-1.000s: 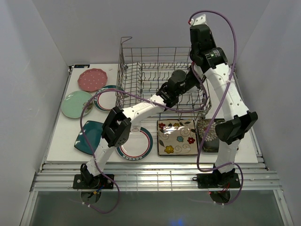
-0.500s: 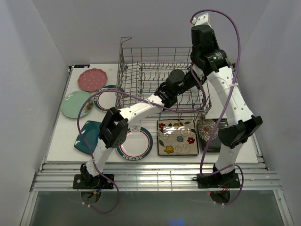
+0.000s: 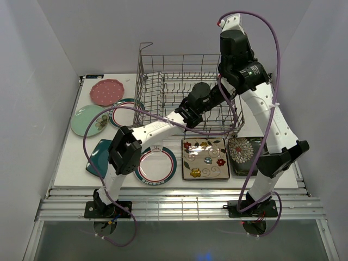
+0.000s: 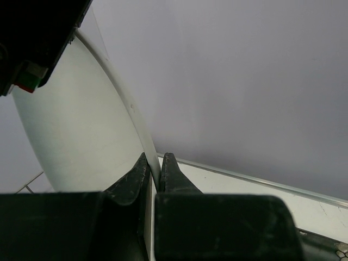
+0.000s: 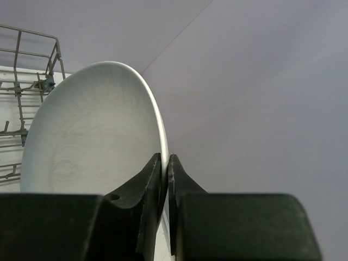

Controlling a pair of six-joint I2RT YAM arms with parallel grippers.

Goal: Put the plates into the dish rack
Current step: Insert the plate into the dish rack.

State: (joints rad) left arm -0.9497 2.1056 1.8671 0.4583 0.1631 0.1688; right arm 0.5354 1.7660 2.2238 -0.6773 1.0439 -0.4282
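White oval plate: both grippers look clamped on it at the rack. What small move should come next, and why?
Probably ease it down a little, both arms together, toward the rack's tines. The left gripper and the right gripper are each shut on the rim of the white oval plate. It stands on edge by the grey wire dish rack, apparently not yet seated. Opening either gripper now seems premature.

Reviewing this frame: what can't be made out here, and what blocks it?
Left wrist view: the white plate, pinched by the left fingers, is cut off by the frame edge and a dark body at upper left.
Top view: that plate is hidden behind both wrists, so which dish rack slot it nears cannot be told.
Top view: teal square plate partly under the left arm.
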